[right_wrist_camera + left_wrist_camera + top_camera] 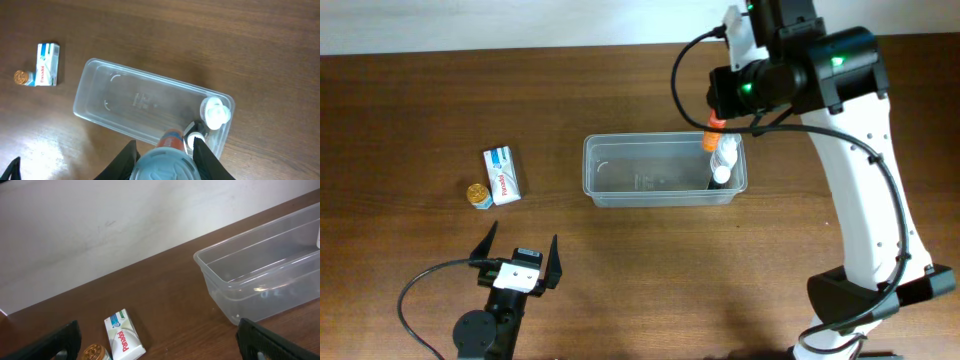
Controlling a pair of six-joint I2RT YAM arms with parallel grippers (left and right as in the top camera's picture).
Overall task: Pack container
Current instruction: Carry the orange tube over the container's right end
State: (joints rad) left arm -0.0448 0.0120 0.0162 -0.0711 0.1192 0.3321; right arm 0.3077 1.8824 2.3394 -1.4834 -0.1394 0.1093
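Foreground: left gripper [523,242] hangs with its jaws spread wide, empty.
Left side: box [502,175] lies flat, with a gold-capped jar [479,195] just beside it.
Container [640,172]: sits mid-counter with its left end bare and a white bottle [723,160] at its right end.
Handling: thin clear plastic, so probably light, with walls that flex; likely to skid on the counter [420,100] if nudged.
Hold: pinch the rim at the bare left end.
Far end: right gripper [165,145] appears clamped on an orange-banded bottle [162,167] above the container's right end.
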